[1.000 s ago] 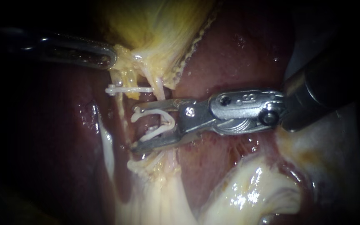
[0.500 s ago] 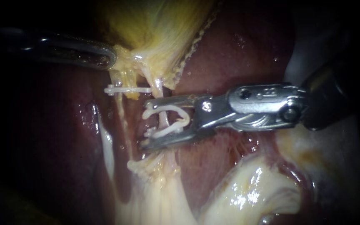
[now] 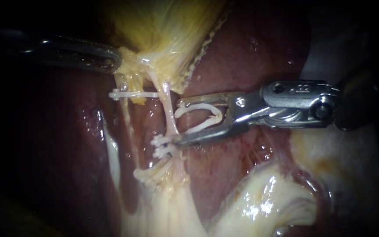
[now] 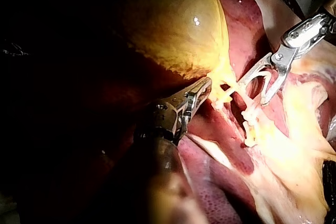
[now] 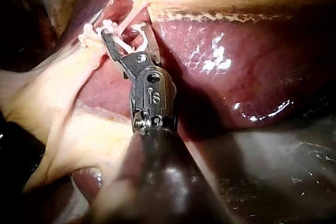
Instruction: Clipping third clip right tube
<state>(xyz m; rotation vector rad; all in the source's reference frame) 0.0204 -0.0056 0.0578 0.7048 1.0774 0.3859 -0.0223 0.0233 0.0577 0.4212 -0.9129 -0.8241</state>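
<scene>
Liver (image 3: 251,52) backdrop, left wrist view best shows left instrument (image 4: 206,85) pincer clamped on gallbladder (image 4: 173,24), right instrument (image 3: 176,122) level, pincer wide, cradling clip (image 3: 198,105) beside right tube (image 3: 168,112)

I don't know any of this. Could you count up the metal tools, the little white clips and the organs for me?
Instruments: 2, the left instrument and the right instrument.
White clips: 4, namely the open clip in the right instrument's jaws, the upper clip, and what look like two lower clips on a tube.
Organs: 2, the liver and the gallbladder.
Total: 8.
</scene>
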